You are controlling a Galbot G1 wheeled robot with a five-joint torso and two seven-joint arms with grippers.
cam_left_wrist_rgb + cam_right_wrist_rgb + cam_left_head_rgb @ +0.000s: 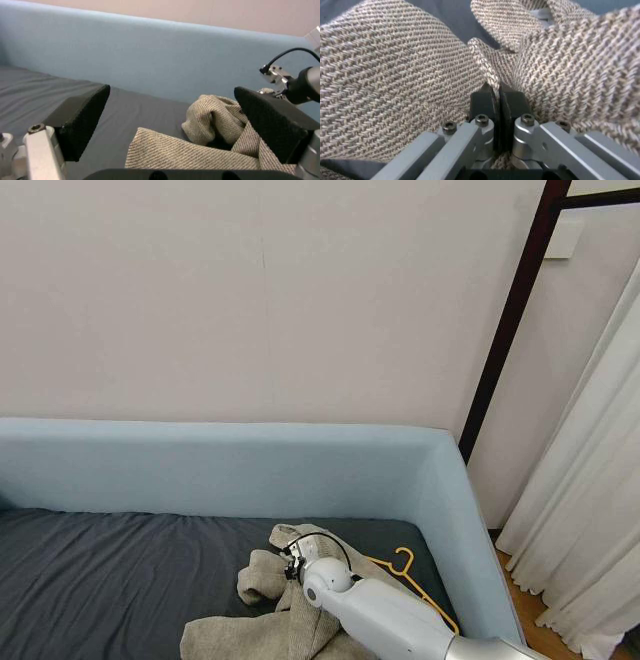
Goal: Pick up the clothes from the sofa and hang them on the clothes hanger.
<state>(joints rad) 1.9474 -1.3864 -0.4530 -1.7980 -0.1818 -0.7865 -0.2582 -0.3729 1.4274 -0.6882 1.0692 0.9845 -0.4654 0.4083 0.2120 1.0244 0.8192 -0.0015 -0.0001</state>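
- Your right end effector (498, 99) has its two black fingers (485, 101) pressed together, clamped on a raised fold of the garment (395, 75).
- The garment is a beige knit with a coarse diagonal weave. It lies crumpled on the dark grey seat (120, 565) of the sofa (200, 465), near the corner at your right-hand end.
- In the head view your right arm (390, 615) reaches in from below, and its wrist is sunk among the garment's folds.
- A small white patch (540, 15) shows between the folds beyond the clamped fingers; you cannot tell what it is.
- Your left end effector (171, 90) is held well above the seat with its fingers wide apart and gripping nothing. The garment lies just ahead of it, close to one finger.
- An orange hanger (415, 575) lies on the seat just beside the garment, between it and the sofa's end wall.
- A dark rack post (505, 330) leans up the wall behind that end of the sofa, with a white curtain (590, 510) beside it.
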